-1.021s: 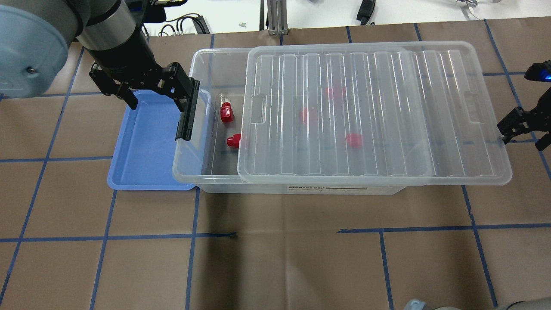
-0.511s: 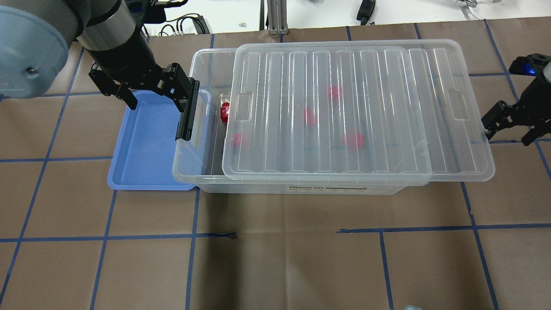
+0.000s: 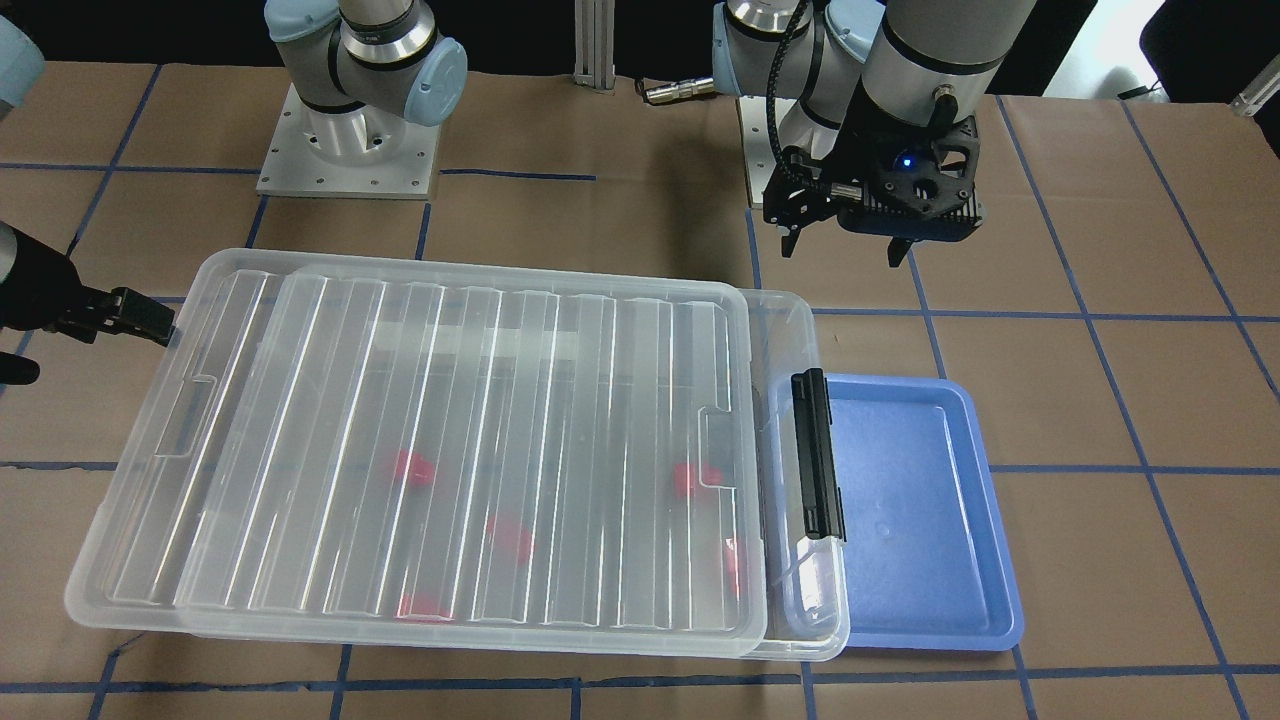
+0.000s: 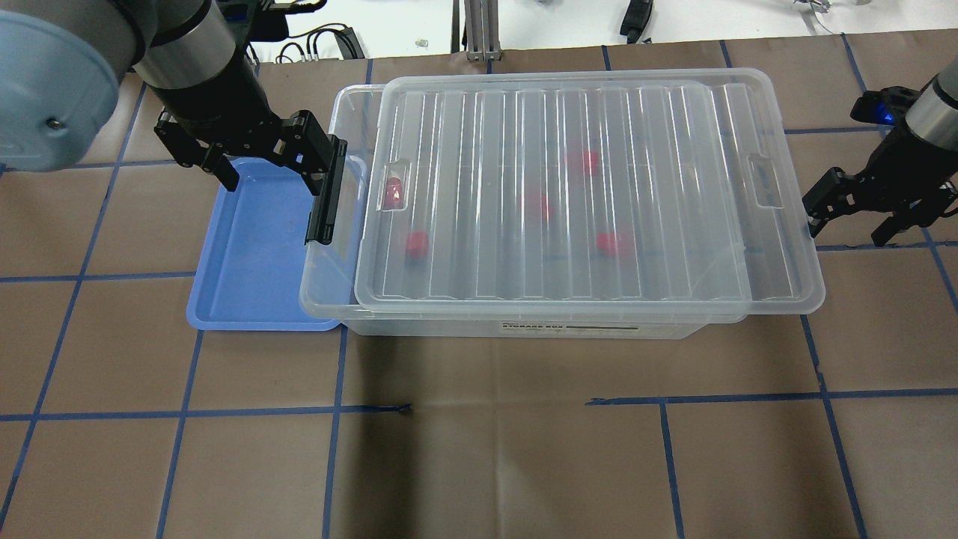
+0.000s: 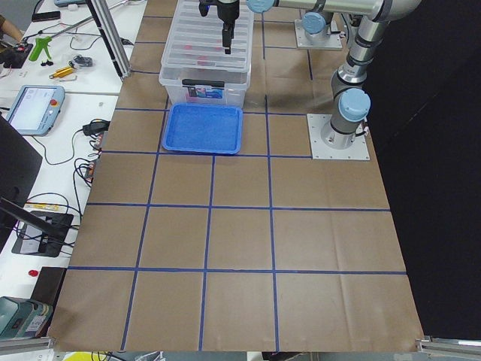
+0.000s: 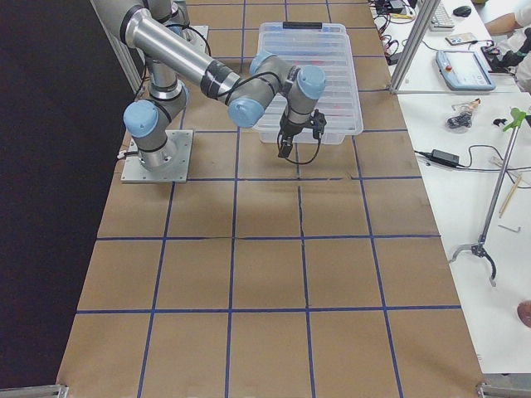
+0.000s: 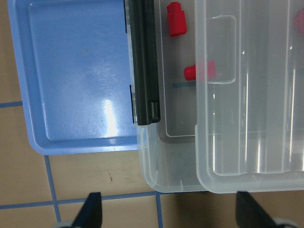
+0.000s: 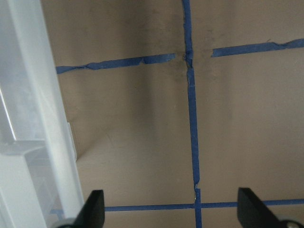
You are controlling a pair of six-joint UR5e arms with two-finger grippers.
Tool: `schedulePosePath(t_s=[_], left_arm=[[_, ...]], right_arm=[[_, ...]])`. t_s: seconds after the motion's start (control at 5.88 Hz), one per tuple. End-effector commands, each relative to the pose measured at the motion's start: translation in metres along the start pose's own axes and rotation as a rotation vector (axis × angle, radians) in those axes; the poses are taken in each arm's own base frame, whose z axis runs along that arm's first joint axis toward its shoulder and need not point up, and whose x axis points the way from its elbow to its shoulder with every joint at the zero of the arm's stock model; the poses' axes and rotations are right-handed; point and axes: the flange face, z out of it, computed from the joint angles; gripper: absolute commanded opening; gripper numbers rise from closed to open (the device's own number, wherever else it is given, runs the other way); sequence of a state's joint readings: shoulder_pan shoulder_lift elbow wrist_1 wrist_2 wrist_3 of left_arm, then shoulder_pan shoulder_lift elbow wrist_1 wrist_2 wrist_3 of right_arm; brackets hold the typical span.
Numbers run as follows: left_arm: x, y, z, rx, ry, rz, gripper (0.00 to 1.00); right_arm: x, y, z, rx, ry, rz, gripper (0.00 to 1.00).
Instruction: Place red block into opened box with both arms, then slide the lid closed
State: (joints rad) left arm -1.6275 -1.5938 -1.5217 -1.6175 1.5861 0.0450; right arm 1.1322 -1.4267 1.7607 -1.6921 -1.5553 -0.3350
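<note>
The clear box (image 4: 326,288) sits mid-table with its ridged lid (image 4: 636,112) lying across it. A narrow strip stays uncovered at the end with the black latch bar (image 4: 327,196). The lid's other end overhangs. Several red blocks lie inside, one (image 4: 416,245) near the gap and another (image 7: 175,19) beside the latch. My left gripper (image 4: 262,161) hovers open and empty over the latch end. My right gripper (image 4: 849,217) is open, one finger against the lid's overhanging edge (image 8: 42,118).
A blue tray (image 4: 254,247) lies against the box's latch end, under my left gripper. Brown paper with blue tape lines covers the table (image 4: 479,449). The arm bases (image 3: 350,150) stand behind the box.
The lid has slid left over the box, so the uncovered gap has narrowed and two blocks are now under it. My right gripper moved left with it. The left arm stayed put.
</note>
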Motion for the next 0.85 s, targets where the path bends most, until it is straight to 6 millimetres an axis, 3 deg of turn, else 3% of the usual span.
schedulePosePath(t_s=[0.0,0.34,0.51,0.68], left_arm=[[0.000,0.000,0.000,0.001,0.000,0.001,0.98],[0.000,0.000,0.000,0.001,0.000,0.001,0.98],[0.000,0.000,0.000,0.001,0.000,0.001,0.98],[0.000,0.000,0.000,0.001,0.001,0.001,0.98]], right_arm=[[-0.031,0.001,-0.002,0.013,-0.021,-0.018,1.00],[-0.041,0.000,-0.006,0.014,-0.011,-0.009,1.00],[-0.038,-0.001,-0.039,0.069,0.035,-0.019,1.00],[-0.039,0.006,-0.091,0.117,0.080,-0.019,1.00]])
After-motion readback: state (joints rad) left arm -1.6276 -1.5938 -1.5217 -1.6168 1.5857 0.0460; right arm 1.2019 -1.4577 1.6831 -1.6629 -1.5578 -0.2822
